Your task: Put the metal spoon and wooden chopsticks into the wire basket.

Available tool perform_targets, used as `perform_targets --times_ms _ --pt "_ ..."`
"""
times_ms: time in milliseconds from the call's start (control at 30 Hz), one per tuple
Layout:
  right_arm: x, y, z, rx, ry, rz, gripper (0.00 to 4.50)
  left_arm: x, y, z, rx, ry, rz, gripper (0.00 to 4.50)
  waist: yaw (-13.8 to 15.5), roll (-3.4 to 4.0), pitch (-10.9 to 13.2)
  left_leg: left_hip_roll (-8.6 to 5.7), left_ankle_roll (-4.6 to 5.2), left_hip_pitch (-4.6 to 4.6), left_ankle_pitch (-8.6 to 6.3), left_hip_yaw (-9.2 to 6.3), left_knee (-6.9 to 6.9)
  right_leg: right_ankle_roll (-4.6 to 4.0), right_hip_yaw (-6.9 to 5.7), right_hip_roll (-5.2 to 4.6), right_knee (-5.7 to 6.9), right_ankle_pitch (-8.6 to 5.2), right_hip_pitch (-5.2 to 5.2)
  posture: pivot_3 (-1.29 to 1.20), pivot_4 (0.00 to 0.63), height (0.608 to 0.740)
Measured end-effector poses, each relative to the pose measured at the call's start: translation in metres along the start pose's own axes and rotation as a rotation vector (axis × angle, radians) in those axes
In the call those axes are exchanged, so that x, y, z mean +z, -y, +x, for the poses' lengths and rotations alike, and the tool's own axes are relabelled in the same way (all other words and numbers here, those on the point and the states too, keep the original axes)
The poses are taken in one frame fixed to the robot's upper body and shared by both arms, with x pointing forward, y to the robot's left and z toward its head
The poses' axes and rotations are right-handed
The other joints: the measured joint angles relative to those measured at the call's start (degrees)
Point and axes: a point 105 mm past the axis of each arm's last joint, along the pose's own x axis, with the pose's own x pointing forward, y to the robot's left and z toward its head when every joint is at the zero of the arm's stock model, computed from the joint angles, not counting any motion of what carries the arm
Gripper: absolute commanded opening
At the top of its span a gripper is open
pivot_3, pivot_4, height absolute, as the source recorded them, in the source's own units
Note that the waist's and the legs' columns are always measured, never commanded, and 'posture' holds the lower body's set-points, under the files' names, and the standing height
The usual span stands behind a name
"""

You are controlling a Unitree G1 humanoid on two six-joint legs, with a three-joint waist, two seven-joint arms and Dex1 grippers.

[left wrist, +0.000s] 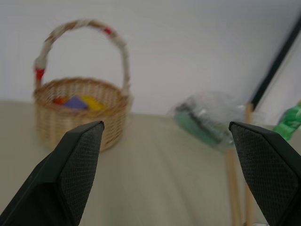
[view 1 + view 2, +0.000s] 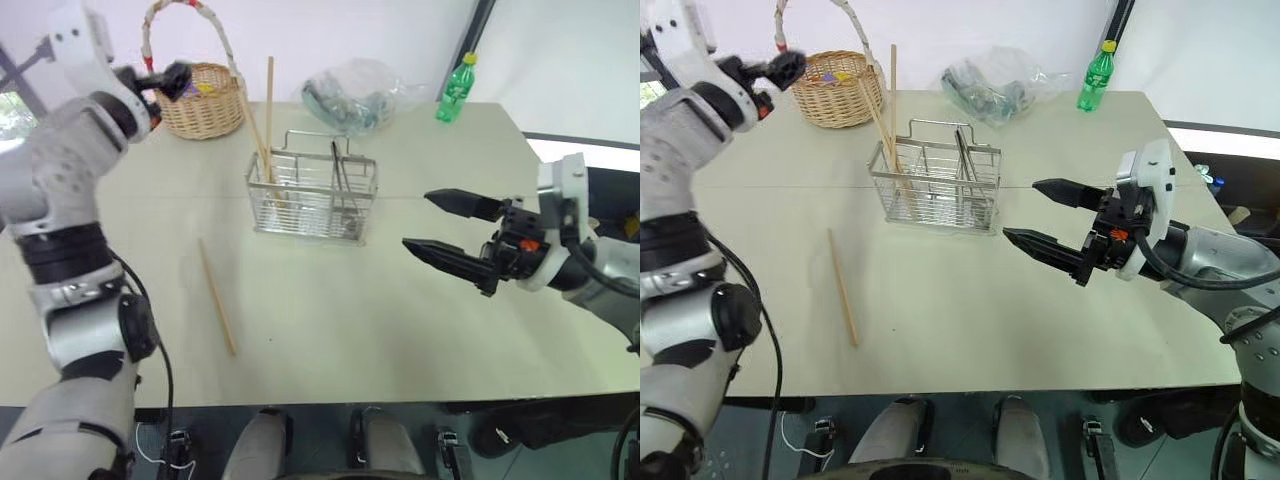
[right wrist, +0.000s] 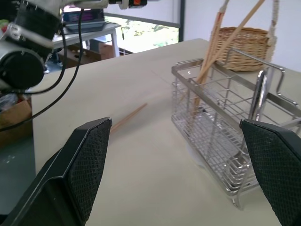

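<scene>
The wire basket [image 2: 312, 195] stands mid-table. Wooden chopsticks [image 2: 268, 112] lean upright in its left compartment, and one more chopstick [image 2: 217, 297] lies flat on the table in front of it, to the left. A slim metal spoon handle [image 3: 258, 96] stands in the basket's right compartment. My left gripper [image 2: 165, 80] hangs open and empty, raised at the far left beside the wicker basket; its fingers [image 1: 80, 160] are wide apart. To the right of the wire basket, a little off it, my right gripper [image 2: 416, 220] is open and empty, pointing at it.
A round wicker basket [image 2: 200, 100] with a tall handle sits at the back left. A clear plastic bag [image 2: 350, 95] and a green bottle [image 2: 457, 88] stand along the table's far edge. The table's right edge [image 2: 560, 230] runs under my right arm.
</scene>
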Motion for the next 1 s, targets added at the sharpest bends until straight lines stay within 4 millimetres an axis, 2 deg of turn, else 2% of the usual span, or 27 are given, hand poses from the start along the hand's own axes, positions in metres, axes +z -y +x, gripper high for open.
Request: perform_targets --times_ms 133,233,333,467,567,667,800,933,1000 --pt "-0.003 -0.001 0.003 0.024 -0.012 -0.001 4.5 -0.056 -0.013 -0.006 0.113 -0.324 -0.026 4.48 -0.08 -0.06 0.03 0.01 -0.01 0.02 0.0 -0.03 0.0 0.01 0.02 0.02 0.01 0.0 0.0 0.0 0.15 0.674" --pt "-0.001 0.0 0.005 0.037 -0.005 -0.012 4.5 -0.091 -0.019 -0.011 0.171 -0.452 -0.055 4.48 -0.12 -0.06 0.03 0.08 -0.05 0.07 0.01 -0.05 -0.09 0.0 0.05 0.02 0.02 0.0 -0.05 0.0 0.15 0.674" --pt "-0.004 0.0 0.007 0.046 -0.009 -0.007 4.5 -0.115 -0.028 -0.013 0.229 -0.511 -0.076 4.48 -0.08 -0.06 0.03 0.11 -0.12 0.14 0.03 -0.03 -0.24 -0.01 0.08 0.03 0.02 0.0 -0.08 0.0 0.15 0.674" --pt "-0.005 -0.002 0.008 0.058 -0.012 0.0 4.5 -0.132 -0.038 -0.018 0.289 -0.55 -0.087 4.48 0.02 -0.06 0.03 0.11 -0.15 0.13 0.04 -0.02 -0.24 -0.02 0.1 0.01 0.0 0.0 -0.08 0.0 0.15 0.674" --pt "-0.008 -0.004 0.007 0.069 -0.021 0.005 4.5 -0.144 -0.036 -0.02 0.281 -0.582 -0.086 4.48 0.17 -0.07 0.03 0.09 -0.15 0.12 0.03 -0.02 -0.23 -0.02 0.1 -0.01 -0.01 0.0 -0.07 0.0 0.15 0.674" --pt "-0.015 -0.01 0.006 0.087 -0.044 0.02 4.5 -0.156 -0.03 -0.02 0.247 -0.622 -0.075 4.48 0.23 -0.08 0.02 0.05 -0.15 0.12 0.03 0.0 -0.22 -0.02 0.11 -0.08 0.0 0.0 -0.06 0.0 0.15 0.674" --pt "-0.014 -0.012 0.006 0.081 -0.042 0.01 4.5 -0.178 -0.011 -0.02 0.164 -0.704 -0.031 4.48 0.11 -0.07 0.02 0.05 -0.15 0.14 0.03 0.02 -0.22 -0.02 0.11 -0.11 0.0 0.0 -0.06 0.0 0.15 0.674" --pt "-0.018 -0.012 0.006 0.061 -0.045 0.025 4.5 -0.182 -0.007 -0.02 0.146 -0.736 -0.01 4.48 0.16 0.13 -0.1 0.01 -0.14 0.19 0.03 0.05 -0.23 -0.02 0.12 -0.16 0.0 0.0 -0.03 0.0 0.15 0.674" --pt "-0.018 -0.014 0.006 0.06 -0.044 0.024 4.5 -0.183 -0.008 -0.02 0.149 -0.748 -0.014 3.97 0.14 0.2 -0.14 -0.01 -0.13 0.31 0.02 0.07 -0.26 -0.02 0.13 -0.19 0.0 -0.01 0.07 0.0 0.15 0.674"
